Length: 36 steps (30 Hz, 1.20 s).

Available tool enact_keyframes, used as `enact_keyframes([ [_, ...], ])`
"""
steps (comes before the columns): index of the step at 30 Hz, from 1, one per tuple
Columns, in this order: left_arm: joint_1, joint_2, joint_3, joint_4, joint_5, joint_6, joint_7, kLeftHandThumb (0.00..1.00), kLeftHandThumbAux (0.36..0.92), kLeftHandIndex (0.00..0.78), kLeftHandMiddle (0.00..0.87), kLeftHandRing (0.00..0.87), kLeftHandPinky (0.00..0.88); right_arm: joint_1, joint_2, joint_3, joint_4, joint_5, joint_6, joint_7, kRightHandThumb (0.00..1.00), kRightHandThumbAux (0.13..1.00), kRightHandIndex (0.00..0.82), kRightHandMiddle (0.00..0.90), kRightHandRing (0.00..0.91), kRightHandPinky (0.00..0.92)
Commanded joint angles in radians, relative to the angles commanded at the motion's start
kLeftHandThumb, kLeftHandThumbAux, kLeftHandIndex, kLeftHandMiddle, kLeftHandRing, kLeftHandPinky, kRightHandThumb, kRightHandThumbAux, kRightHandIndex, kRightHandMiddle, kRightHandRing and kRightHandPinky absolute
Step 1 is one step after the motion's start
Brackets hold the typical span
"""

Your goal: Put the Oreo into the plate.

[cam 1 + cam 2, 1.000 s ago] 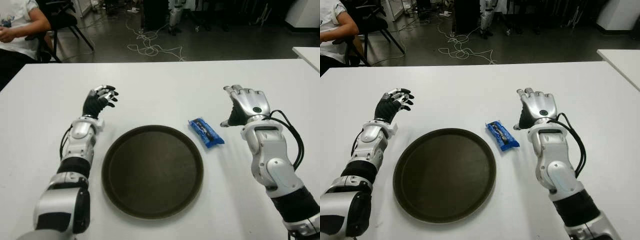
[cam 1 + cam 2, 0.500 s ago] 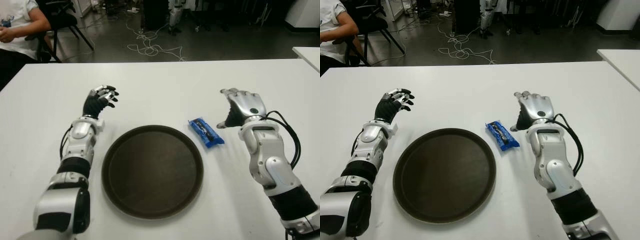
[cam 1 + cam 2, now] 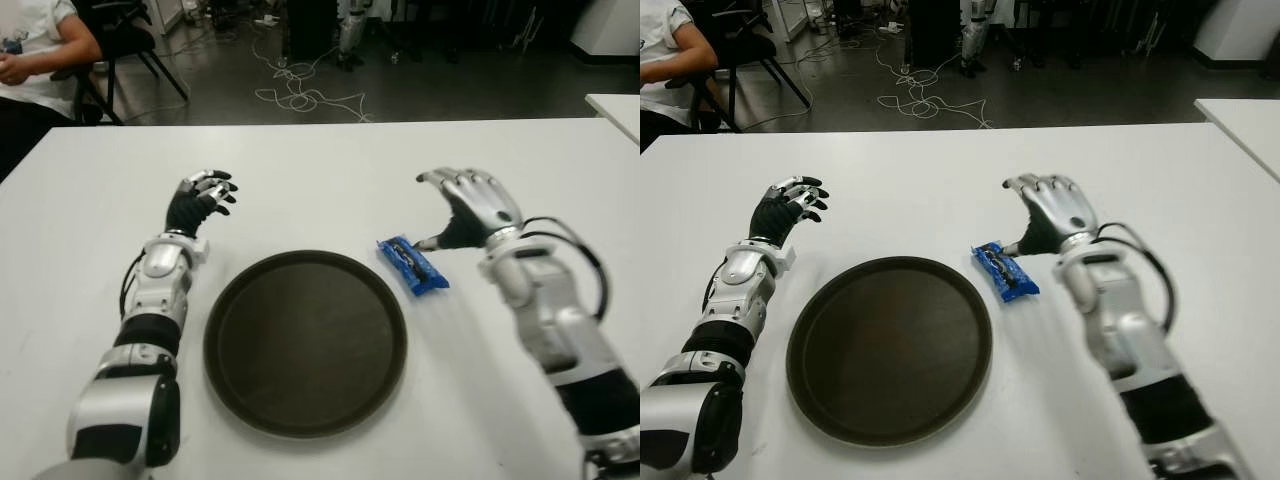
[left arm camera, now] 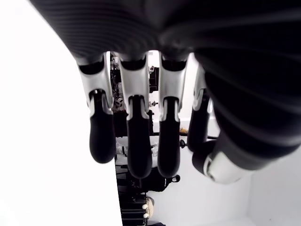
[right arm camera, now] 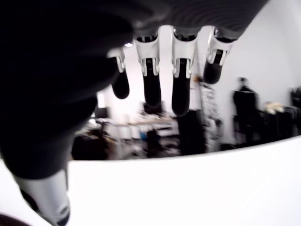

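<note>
A blue Oreo pack (image 3: pixel 411 265) lies flat on the white table (image 3: pixel 330 170), just right of the round dark plate (image 3: pixel 305 341), whose bare inside holds nothing. My right hand (image 3: pixel 462 208) hovers right beside the pack's far end, fingers spread and empty, thumb tip close to the wrapper. The right wrist view shows only its extended fingers (image 5: pixel 151 80) with nothing between them. My left hand (image 3: pixel 200 200) shows left of the plate, fingers relaxed and empty.
A person (image 3: pixel 35 45) sits at the far left behind the table. Cables (image 3: pixel 300 95) trail over the floor beyond the far edge. A second white table (image 3: pixel 615 105) shows at the far right.
My right hand has moved left toward the Oreo pack and tilted its fingers over it. The left hand, pack and plate have not moved.
</note>
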Motion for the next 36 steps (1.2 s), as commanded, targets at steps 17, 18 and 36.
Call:
enact_keyframes([
  [17, 0.004, -0.002, 0.005, -0.008, -0.007, 0.003, -0.003, 0.816, 0.690, 0.346, 0.495, 0.486, 0.534, -0.020, -0.074, 0.004, 0.146, 0.005, -0.173, -0.125, 0.000, 0.722, 0.126, 0.175, 0.173, 0.139],
  [18, 0.004, -0.001, 0.004, -0.007, -0.006, 0.003, -0.003, 0.816, 0.690, 0.345, 0.495, 0.486, 0.535, -0.021, -0.074, 0.006, 0.148, 0.003, -0.170, -0.122, 0.000, 0.717, 0.123, 0.169, 0.167, 0.133],
  [36, 0.005, 0.001, 0.005, 0.000, -0.007, -0.012, -0.010, 0.822, 0.683, 0.371, 0.487, 0.488, 0.530, -0.017, -0.075, 0.046, 0.155, -0.013, -0.112, -0.088, 0.000, 0.718, 0.118, 0.152, 0.158, 0.142],
])
